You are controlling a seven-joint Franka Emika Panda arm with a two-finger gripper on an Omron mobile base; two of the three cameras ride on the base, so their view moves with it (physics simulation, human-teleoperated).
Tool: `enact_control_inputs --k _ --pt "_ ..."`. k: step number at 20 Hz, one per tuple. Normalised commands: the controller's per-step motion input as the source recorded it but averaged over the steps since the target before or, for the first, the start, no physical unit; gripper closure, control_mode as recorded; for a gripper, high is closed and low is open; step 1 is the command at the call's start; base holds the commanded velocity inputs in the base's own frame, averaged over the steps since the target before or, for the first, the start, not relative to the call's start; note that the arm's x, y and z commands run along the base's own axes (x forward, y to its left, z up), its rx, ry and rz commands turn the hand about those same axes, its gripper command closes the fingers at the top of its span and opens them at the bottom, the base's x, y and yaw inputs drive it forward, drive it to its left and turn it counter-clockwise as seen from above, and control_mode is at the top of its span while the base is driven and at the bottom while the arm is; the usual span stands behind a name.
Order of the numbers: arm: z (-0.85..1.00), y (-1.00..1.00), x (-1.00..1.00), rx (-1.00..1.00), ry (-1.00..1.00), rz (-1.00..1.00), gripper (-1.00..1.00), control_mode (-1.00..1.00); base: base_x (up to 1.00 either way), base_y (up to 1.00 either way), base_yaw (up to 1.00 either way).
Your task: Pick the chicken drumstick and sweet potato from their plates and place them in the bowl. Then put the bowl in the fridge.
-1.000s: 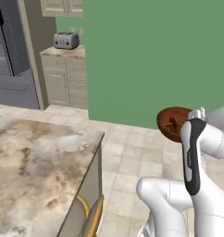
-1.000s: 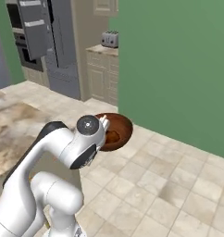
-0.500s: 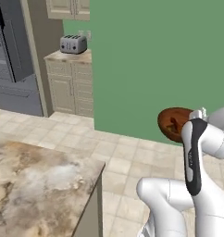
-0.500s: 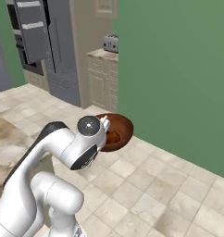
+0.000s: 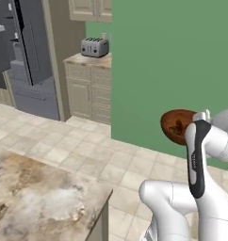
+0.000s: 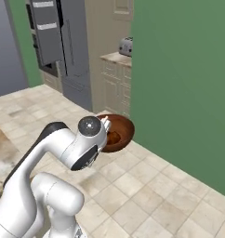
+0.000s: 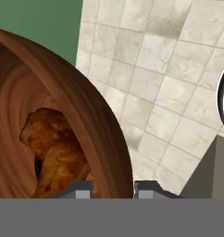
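Observation:
My gripper (image 7: 113,187) is shut on the rim of the dark wooden bowl (image 7: 88,109), carrying it in the air in front of the arm over the tiled floor. The bowl (image 5: 174,125) hangs tilted beside the hand; in the right base view the bowl (image 6: 122,132) sits just past the wrist. Inside lies the reddish-brown chicken drumstick (image 7: 58,150). I cannot make out the sweet potato apart from it. The grey steel fridge (image 5: 33,61) stands at the far left with a door open; the fridge (image 6: 70,46) shows white door bins. The plates are out of view.
A green wall (image 5: 172,61) rises close on the right. A toaster (image 5: 94,47) sits on a beige cabinet counter next to the fridge. The marble island counter (image 5: 40,202) lies at the lower left, its corner near the base. Open tiled floor (image 6: 147,186) leads toward the fridge.
The whole picture has shifted: the base has moved, so fridge and toaster counter stand nearer and further right, and the island has slid down-left. The bowl stays held the same way.

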Motion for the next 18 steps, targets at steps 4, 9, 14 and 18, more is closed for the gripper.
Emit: enact_control_inputs --k 4,9,14,18 --pt "0.00 0.00 0.00 0.00 0.00 0.00 1.00 1.00 0.94 0.00 0.27" --pt "0.00 0.00 0.00 0.00 0.00 0.00 1.00 1.00 0.92 -0.20 0.13" --pt "0.00 0.00 0.00 0.00 0.00 0.00 1.00 1.00 0.79 -0.41 0.01" --pt "0.00 0.00 0.00 0.00 0.00 0.00 1.00 1.00 0.54 -0.50 0.00"
